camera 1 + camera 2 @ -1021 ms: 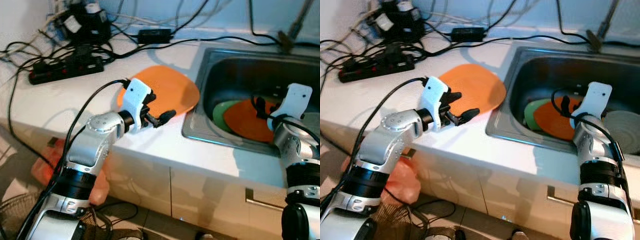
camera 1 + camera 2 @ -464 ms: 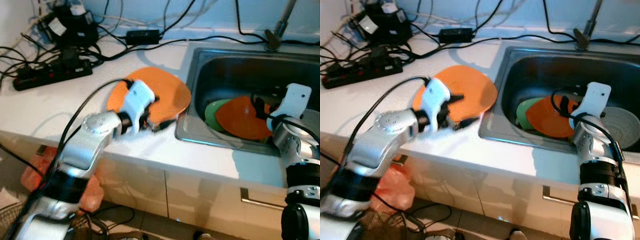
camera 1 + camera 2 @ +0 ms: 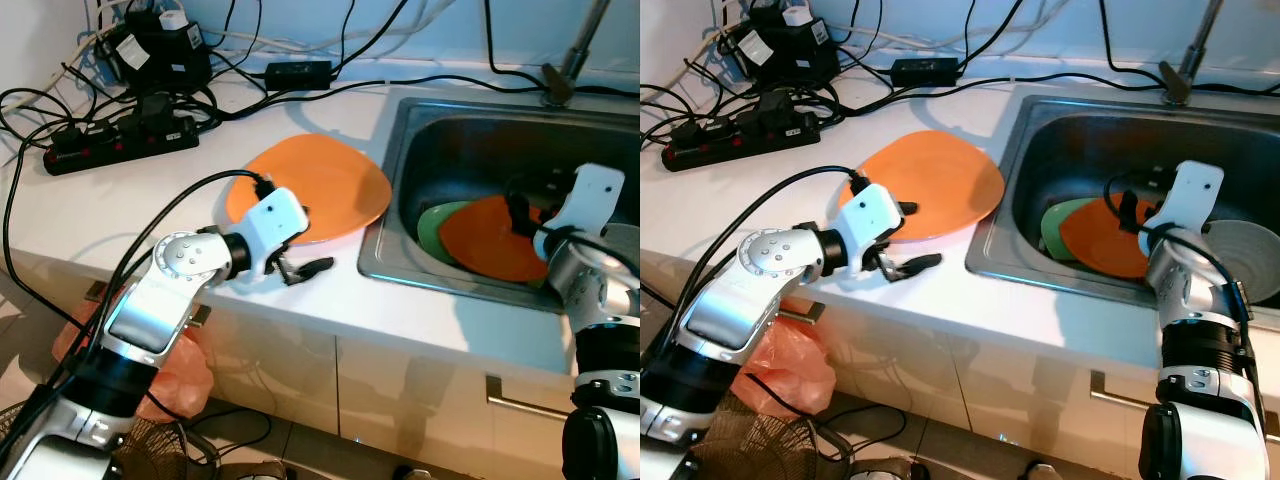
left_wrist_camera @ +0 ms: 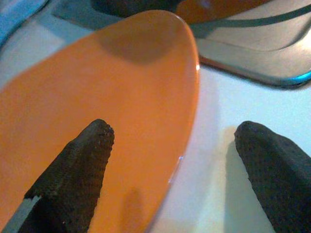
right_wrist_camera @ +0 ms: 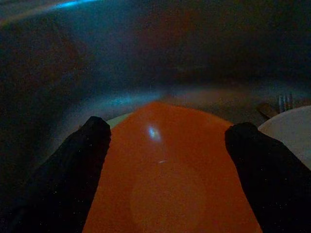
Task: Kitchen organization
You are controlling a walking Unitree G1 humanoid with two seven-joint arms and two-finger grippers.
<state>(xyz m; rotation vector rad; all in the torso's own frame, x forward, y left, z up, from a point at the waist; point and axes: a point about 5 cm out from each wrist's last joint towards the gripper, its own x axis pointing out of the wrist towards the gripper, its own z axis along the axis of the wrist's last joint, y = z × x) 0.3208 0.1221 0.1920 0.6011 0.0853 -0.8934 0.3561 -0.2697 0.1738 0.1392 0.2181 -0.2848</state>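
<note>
Both grippers spread wide, nothing held.
Left gripper [image 3: 300,262] straddles flat orange counter plate [image 3: 320,185] edge; right gripper [image 5: 167,160] over orange sink plate [image 3: 490,238].

Plain orange plate [image 3: 318,187] on white counter [image 3: 120,210], orange plate [image 3: 482,238] over green plate [image 3: 432,222], steel-grey sink [image 3: 470,140]

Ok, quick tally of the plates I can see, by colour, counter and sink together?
Orange plates: 2, one on the counter, one in the sink
Green plates: 1, under the orange one in the sink
Grey-white plates: 1, at the sink's right
Total: 4
</note>
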